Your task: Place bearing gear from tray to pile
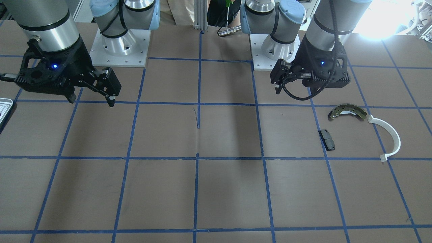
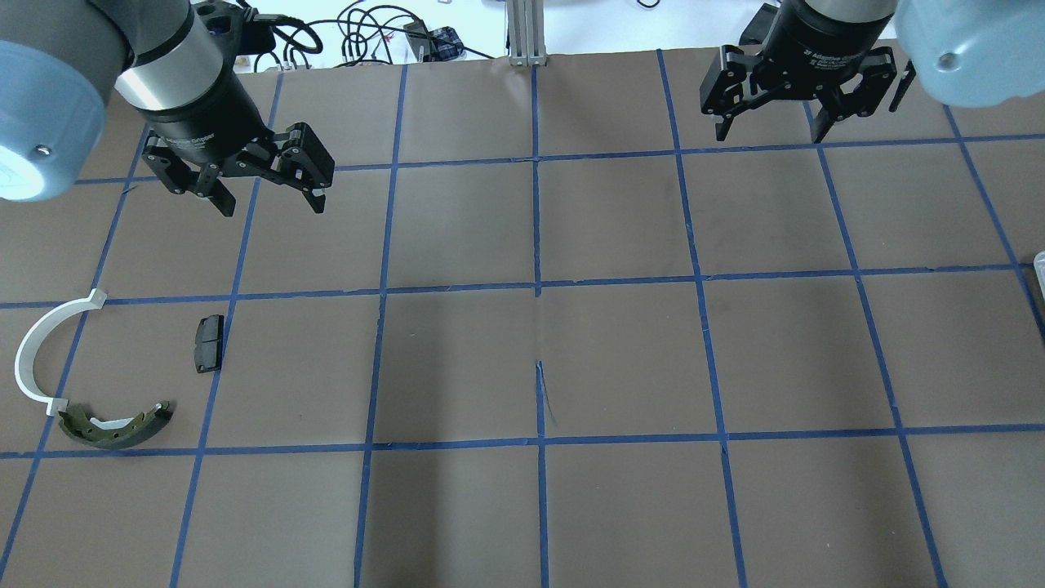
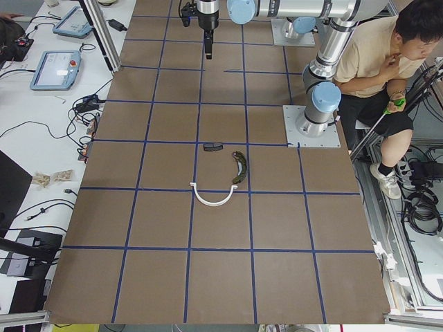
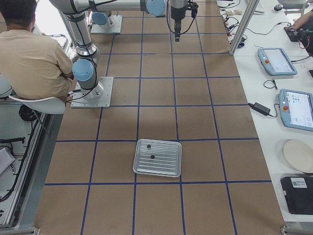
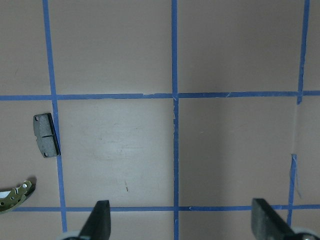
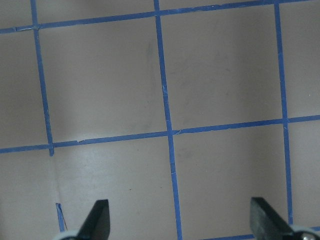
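The silvery tray (image 4: pixel 157 157) lies at the table's end on my right, with two small dark parts (image 4: pixel 148 145) in it; I cannot tell which is the bearing gear. Only the tray's edge shows in the front view (image 1: pixel 5 108). The pile lies on my left: a brake shoe (image 2: pixel 114 425), a white half-ring (image 2: pixel 37 343) and a black pad (image 2: pixel 209 343). My left gripper (image 2: pixel 272 207) hangs open and empty, nearer the table's middle than the pad. My right gripper (image 2: pixel 769 135) hangs open and empty over the far right squares, well away from the tray.
A brown table surface with a blue tape grid (image 2: pixel 536 286). Both arm bases (image 1: pixel 119 44) stand at the robot's side of the table. A seated operator (image 4: pixel 29 58) is behind the bases. Side benches hold tablets (image 4: pixel 276 58) and cables.
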Motion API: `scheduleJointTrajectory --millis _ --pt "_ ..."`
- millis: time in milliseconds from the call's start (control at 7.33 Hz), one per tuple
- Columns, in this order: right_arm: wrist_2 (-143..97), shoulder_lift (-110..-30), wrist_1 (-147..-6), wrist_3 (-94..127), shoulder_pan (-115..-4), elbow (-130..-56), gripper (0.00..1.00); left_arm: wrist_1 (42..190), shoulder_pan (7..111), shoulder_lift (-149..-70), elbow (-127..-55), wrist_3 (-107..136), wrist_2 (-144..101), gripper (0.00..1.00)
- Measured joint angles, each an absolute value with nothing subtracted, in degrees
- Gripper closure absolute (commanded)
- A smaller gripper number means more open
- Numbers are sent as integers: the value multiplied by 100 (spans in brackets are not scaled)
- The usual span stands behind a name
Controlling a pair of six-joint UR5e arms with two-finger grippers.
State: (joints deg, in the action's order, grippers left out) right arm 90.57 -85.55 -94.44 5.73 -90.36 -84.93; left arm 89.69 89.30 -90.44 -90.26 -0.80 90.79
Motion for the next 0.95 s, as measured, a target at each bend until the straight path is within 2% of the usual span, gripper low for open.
scheduleJointTrajectory --millis 682,955 --pt "9064 -8546 -9431 566 -8966 -8404 0 8968 8930 -9044 -9026 -79 9078 0" --pt "9077 -8605 -9373 114 -8477 -8307 0 8966 8930 -9045 -9021 -79 9079 0"
